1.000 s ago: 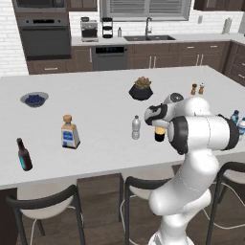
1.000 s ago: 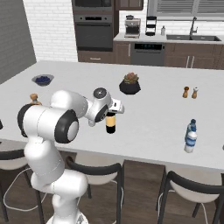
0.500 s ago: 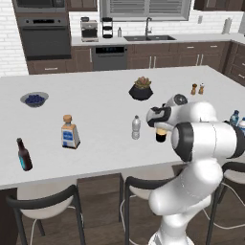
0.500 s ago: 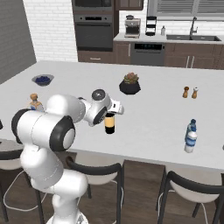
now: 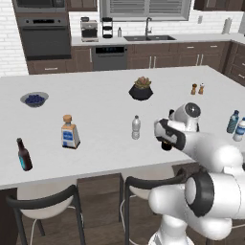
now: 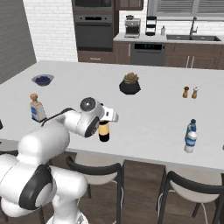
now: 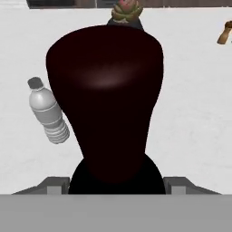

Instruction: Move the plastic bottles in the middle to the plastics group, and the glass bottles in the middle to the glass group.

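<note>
Our two-finger gripper (image 6: 105,123) sits around the neck of the tall dark glass wine bottle with a yellow-orange label (image 6: 103,131) — the jaws hold it. That bottle is held upright above the white island counter (image 5: 95,115), just beside the small clear plain plastic water bottle (image 5: 136,128) — nearer us than the dark potted succulent (image 5: 142,89).

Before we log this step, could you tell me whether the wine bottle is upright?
Upright: the wine bottle hangs above the counter in the gripper.
</note>
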